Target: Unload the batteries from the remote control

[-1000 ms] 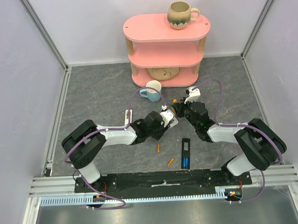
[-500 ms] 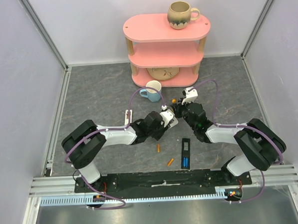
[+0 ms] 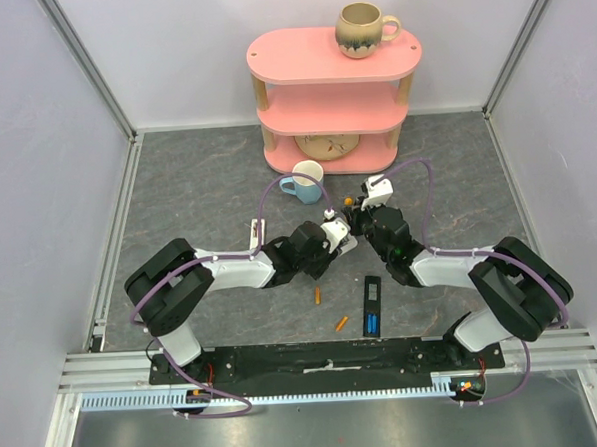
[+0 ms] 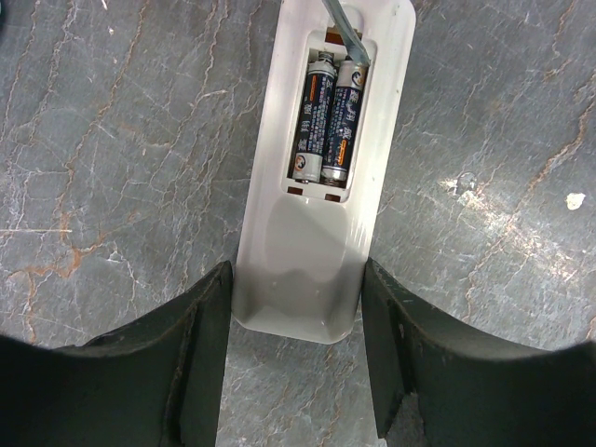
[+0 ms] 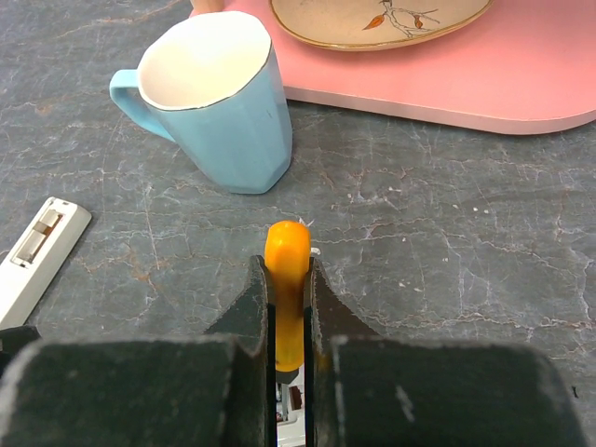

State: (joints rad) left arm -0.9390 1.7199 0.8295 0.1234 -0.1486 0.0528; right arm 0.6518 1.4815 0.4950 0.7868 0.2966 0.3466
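Observation:
A white remote control [image 4: 317, 186] lies back-up on the grey table, its battery bay open. Two dark blue batteries [image 4: 326, 121] sit side by side in the bay. My left gripper [image 4: 296, 291] is shut on the remote's near end, one jaw on each side. My right gripper [image 5: 289, 279] is shut on an orange-handled screwdriver [image 5: 287, 256]. Its metal tip [image 4: 346, 37] reaches into the far end of the bay, by the batteries. In the top view both grippers meet mid-table, left [image 3: 337, 239] and right [image 3: 358, 218]. Two orange batteries [image 3: 318, 296] [image 3: 341, 323] lie loose near the front.
A black remote [image 3: 372, 305] lies at front right. A light blue mug [image 5: 219, 102] stands just beyond the grippers, also seen from above [image 3: 303, 181]. A pink shelf unit [image 3: 334, 96] holds a plate [image 5: 372, 19] low down and a beige mug [image 3: 362, 28] on top. A small white flat piece [image 5: 37, 253] lies left of the screwdriver.
My right gripper has turned slightly with the screwdriver. The left arm and the loose batteries have not moved.

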